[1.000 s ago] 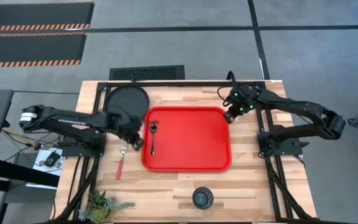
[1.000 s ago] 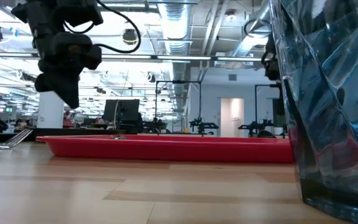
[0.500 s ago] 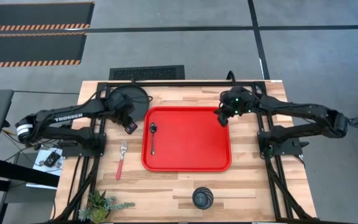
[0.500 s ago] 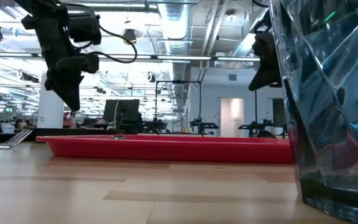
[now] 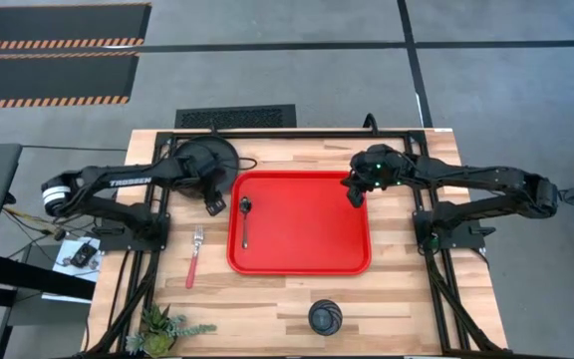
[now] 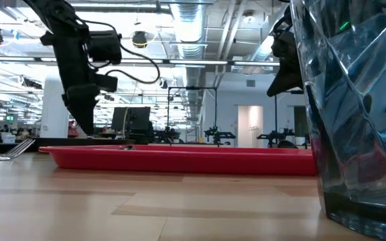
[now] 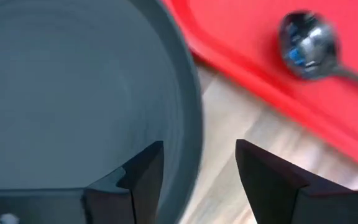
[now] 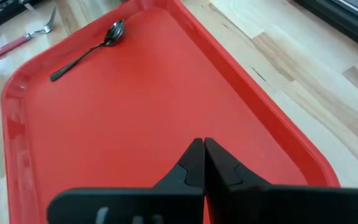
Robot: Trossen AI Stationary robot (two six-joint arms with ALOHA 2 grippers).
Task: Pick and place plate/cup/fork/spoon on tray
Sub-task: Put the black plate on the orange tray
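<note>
My left end effector (image 7: 197,171) hangs with its fingers spread wide and empty, straddling the edge of the plate (image 5: 205,159). In my left wrist view one finger sits over the plate's dark surface and the other over bare tabletop (image 5: 267,309), so the rim runs through the gap between them. That is the relation the coming move turns on, as I judge it: the rim lies directly ahead of and under my fingers, and closing here should pinch it.

The plate rests on the tabletop at the far left corner, just beside the tray (image 5: 317,261) and not yet on it. The tray lies toward my right, so the carry is a short one across its near rim. The spoon (image 5: 245,221) already lies inside the tray along its left side, long axis pointing front to back, bowl at the far end. I would set the plate clear of it.

The fork (image 5: 194,257) lies on the tabletop left of the tray, also front to back. The cup (image 5: 325,317) stands near the front edge, well apart.

My right end effector (image 8: 204,163) hovers pinched closed, holding nothing, over the tray's far right corner. My left arm is plainly nearer the plate.
</note>
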